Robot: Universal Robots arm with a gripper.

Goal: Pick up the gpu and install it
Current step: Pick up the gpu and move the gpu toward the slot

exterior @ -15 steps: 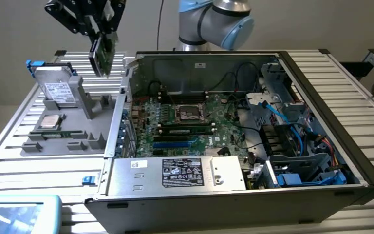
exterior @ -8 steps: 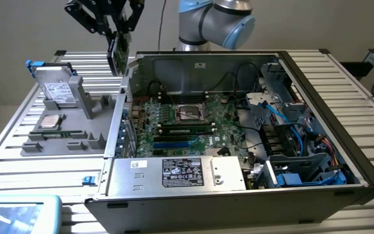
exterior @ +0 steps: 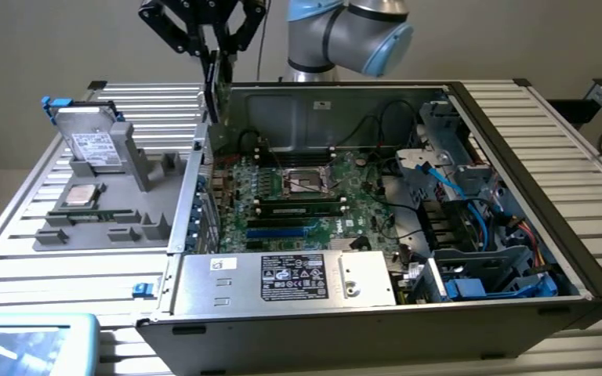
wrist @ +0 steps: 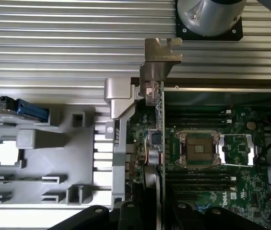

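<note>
My gripper [exterior: 217,48] hangs at the top of the exterior view, above the rear left corner of the open computer case [exterior: 510,141]. It is shut on the gpu [exterior: 217,82], which hangs edge-on and upright just over the case's left wall. In the wrist view the gpu [wrist: 163,120] is a thin green edge with its silver end bracket [wrist: 160,60] at the far end. It is held above the motherboard [wrist: 231,163] beside the CPU socket [wrist: 197,147]. My black fingers [wrist: 128,216] close on the card from both sides.
A grey fixture tray [exterior: 160,188] on the exterior view's left holds a silver hard drive [exterior: 94,142], a CPU [exterior: 79,194] and a slim memory stick [exterior: 94,212]. Inside the case are the motherboard [exterior: 291,192], cables [exterior: 458,188] and a power supply [exterior: 280,278]. The arm's base [exterior: 317,47] stands behind.
</note>
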